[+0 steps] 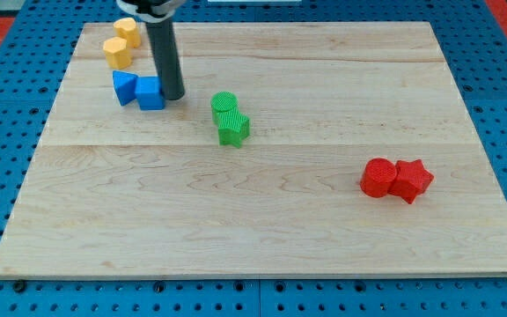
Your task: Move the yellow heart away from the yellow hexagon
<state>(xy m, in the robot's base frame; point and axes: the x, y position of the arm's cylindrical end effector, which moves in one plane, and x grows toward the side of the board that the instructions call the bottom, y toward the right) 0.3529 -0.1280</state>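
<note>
Two yellow blocks sit at the view's upper left of our counter [324, 238]: the yellow heart [118, 53] lies just above and right of the yellow hexagon [128, 32], touching or nearly so. Beneath them a blue block [124, 87] and a blue cube [150, 92] touch. Our rod [164, 53] stands upright, and my tip [173, 95] rests against the cube's right side, below and right of the heart. We carry no claw. Farther right, a green cylinder [224, 103] touches a green star [233, 128]. Far right, a red cylinder [378, 177] touches a red star [412, 180].
</note>
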